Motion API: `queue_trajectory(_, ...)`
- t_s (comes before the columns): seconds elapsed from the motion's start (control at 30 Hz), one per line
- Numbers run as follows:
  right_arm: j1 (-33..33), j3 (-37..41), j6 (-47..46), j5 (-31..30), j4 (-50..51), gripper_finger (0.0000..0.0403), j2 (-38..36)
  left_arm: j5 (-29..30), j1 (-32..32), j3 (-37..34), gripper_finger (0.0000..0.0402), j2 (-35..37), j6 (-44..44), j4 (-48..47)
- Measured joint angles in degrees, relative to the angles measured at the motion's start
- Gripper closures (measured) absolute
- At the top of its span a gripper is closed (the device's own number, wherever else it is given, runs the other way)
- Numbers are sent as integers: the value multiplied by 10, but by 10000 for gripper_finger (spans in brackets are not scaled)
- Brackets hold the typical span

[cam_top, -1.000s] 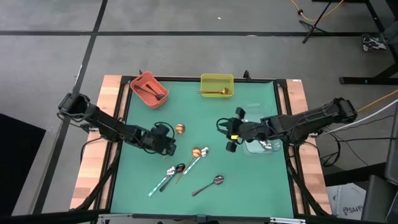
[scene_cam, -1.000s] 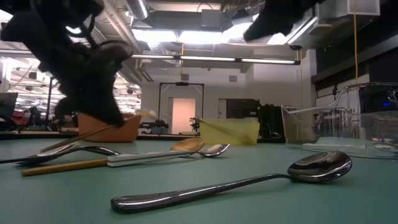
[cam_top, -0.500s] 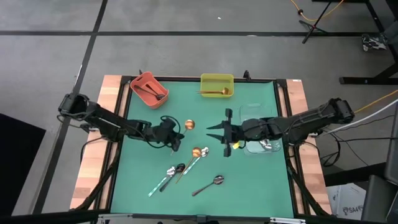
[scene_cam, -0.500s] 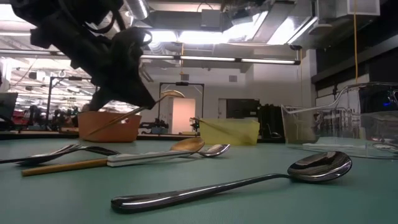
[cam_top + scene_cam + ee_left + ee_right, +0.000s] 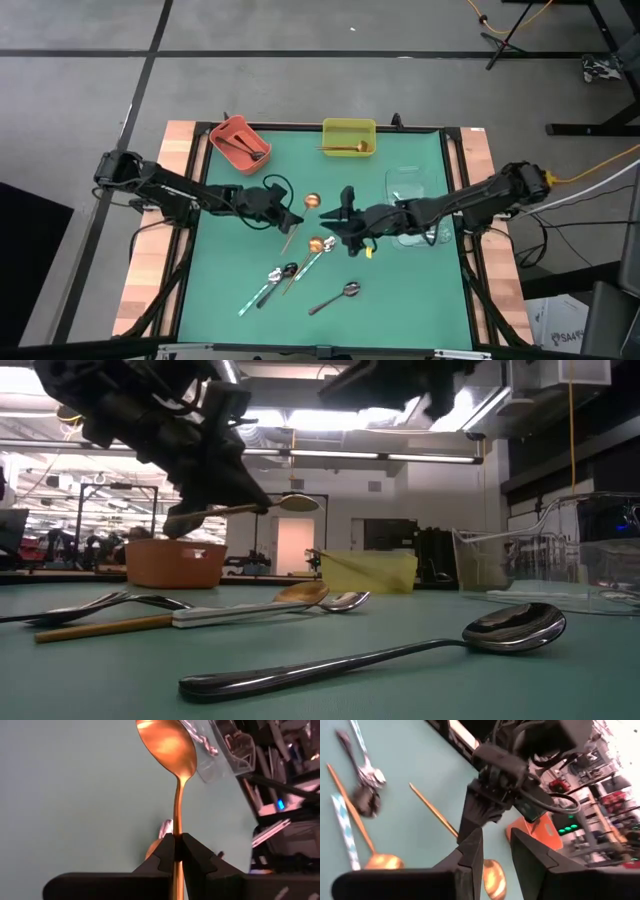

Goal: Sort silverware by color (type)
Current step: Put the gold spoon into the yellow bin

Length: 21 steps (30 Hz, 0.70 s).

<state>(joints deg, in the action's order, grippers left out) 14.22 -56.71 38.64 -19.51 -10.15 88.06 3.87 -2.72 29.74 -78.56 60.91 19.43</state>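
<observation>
Mid-frame, your left gripper [image 5: 282, 215] pinches a gold spoon [image 5: 300, 214] aloft; the right gripper [image 5: 340, 217], fingers parted and empty, faces its bowl. Align squarely on the bowl before you release.

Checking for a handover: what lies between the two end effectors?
In the high view, only the gold spoon's bowl, held by the left end effector, fills the gap toward the right end effector.

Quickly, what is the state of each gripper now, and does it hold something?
Left gripper: shut on the gold spoon, held above the table.
Right gripper: open, holding nothing, facing the left gripper at mid-table.
</observation>
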Motion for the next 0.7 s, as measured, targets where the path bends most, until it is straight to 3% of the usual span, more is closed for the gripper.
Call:
queue_trajectory(0.33, -21, 0, 101, -18, -81, 309, 87, -34, 5, 0, 392, 0, 35, 9)
queue_trajectory(0.7, -51, 0, 113, 48, -105, 309, 131, -36, 5, 0, 392, 1, 37, 8)
